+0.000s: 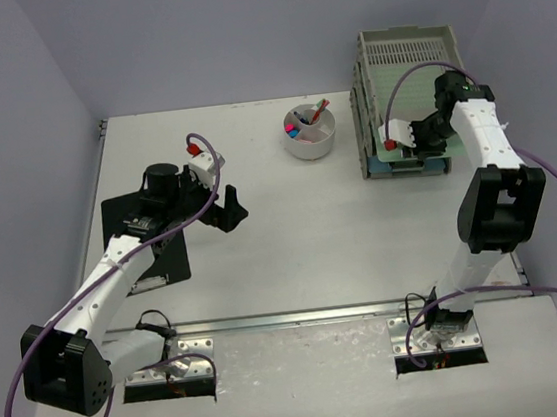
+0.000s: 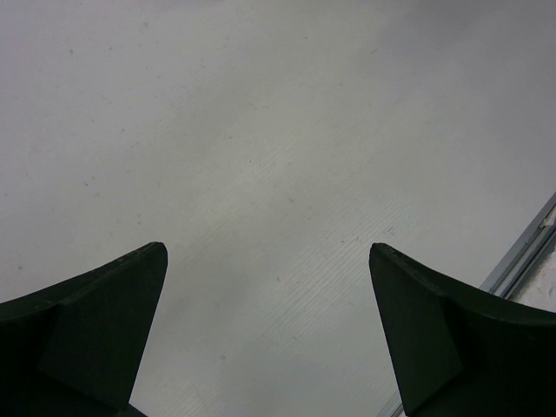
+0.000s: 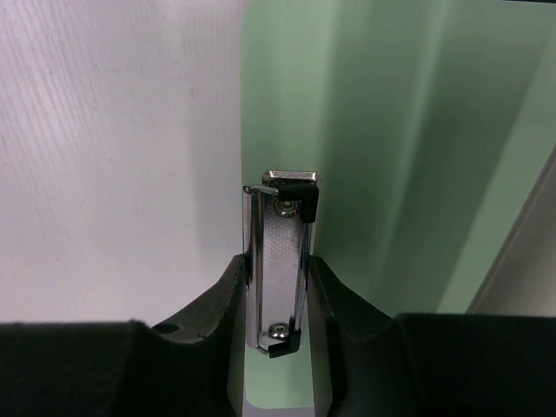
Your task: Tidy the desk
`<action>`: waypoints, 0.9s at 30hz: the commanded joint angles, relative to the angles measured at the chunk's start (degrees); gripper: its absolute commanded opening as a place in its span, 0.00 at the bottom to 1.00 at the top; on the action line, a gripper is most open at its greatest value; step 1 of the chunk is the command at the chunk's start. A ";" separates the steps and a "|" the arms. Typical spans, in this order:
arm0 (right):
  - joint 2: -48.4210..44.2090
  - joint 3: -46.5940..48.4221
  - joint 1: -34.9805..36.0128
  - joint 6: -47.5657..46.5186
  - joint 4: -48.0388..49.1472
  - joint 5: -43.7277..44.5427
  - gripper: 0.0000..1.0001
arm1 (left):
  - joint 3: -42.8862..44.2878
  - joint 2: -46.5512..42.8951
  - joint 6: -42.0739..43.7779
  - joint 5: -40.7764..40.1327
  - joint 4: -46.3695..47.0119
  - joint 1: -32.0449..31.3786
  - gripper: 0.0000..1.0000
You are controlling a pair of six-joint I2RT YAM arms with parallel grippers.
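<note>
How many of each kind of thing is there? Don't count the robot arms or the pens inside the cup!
Grey tray stack: 1
White round cup: 1
Black flat board: 1
Green clipboard: 1
Total: 4

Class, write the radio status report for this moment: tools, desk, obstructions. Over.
Left tool open, empty, over desk. Right tool shut on metal clip of green clipboard, at grey trays. Black board, pen bowl on desk.
</note>
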 commanded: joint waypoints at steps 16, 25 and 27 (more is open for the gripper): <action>-10.82 -12.55 0.55 0.66 14.56 -1.92 0.58 | 0.35 -0.69 0.73 -0.02 2.80 0.35 1.00; -16.99 -14.24 0.55 1.42 10.11 -4.60 0.42 | 0.29 -1.62 0.35 -0.20 2.54 0.35 1.00; -19.33 -16.27 0.55 1.45 10.06 -5.23 0.32 | 0.19 -1.76 0.21 -0.18 2.66 0.35 1.00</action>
